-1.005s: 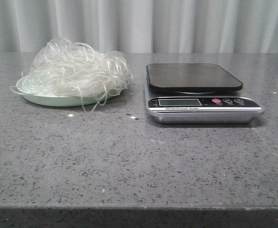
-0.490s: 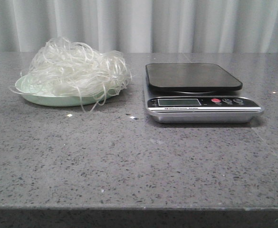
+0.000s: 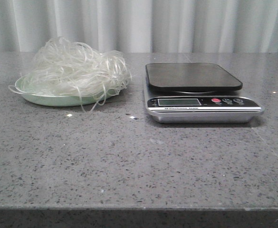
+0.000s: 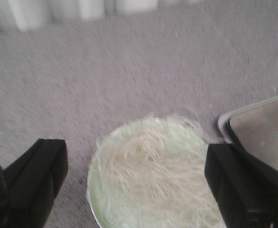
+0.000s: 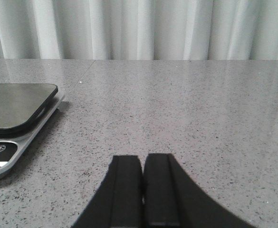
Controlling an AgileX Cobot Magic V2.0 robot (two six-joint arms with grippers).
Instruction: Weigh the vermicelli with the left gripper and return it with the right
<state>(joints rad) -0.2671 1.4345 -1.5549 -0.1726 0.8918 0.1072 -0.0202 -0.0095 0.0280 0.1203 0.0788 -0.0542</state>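
Vermicelli (image 3: 77, 71) heaps on the pale green plate (image 3: 48, 99), left of the scale (image 3: 200, 92): light, springy, likely snagging, best pinched mid-mound. Left gripper (image 4: 136, 190) hovers above, jaws wide; right gripper (image 5: 142, 190) jaws pressed together.

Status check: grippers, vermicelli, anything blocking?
Left gripper open, fingers wide over the vermicelli. Right gripper shut, empty, low over bare table beside the scale. Vermicelli heaped on plate, untouched. Scale top bare, nothing blocking.
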